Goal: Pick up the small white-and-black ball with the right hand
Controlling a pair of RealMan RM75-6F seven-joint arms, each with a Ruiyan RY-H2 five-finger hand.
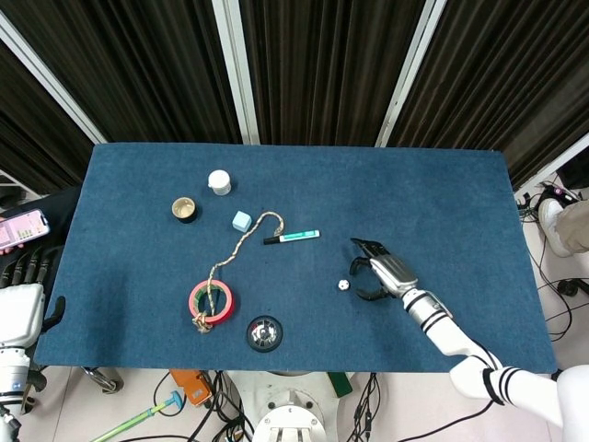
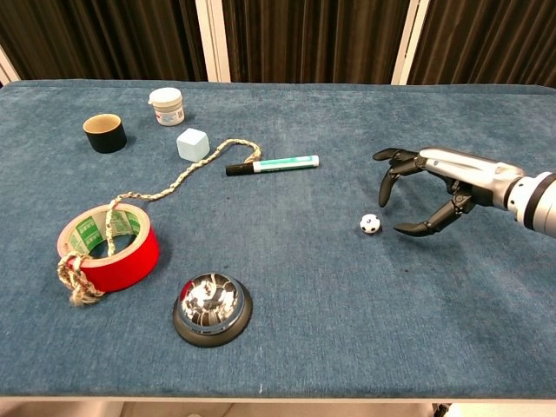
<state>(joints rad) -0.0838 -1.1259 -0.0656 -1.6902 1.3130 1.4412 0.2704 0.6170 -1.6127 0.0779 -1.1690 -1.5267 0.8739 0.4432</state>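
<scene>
The small white-and-black ball (image 1: pixel 343 285) (image 2: pixel 370 224) lies on the blue table mat (image 1: pixel 433 203) right of centre. My right hand (image 1: pixel 379 269) (image 2: pixel 426 187) hovers just to its right, fingers spread and curved toward it, holding nothing; the fingertips stand a short way from the ball without touching it. My left hand (image 1: pixel 20 308) rests off the table's left edge in the head view; whether its fingers are apart is unclear.
A teal marker (image 1: pixel 293 238) and a rope (image 1: pixel 241 241) lie left of the ball. Red tape roll (image 1: pixel 212 301), call bell (image 1: pixel 264 332), pale blue cube (image 1: pixel 241 221), white jar (image 1: pixel 219 181) and black cup (image 1: pixel 184 210) sit on the left half.
</scene>
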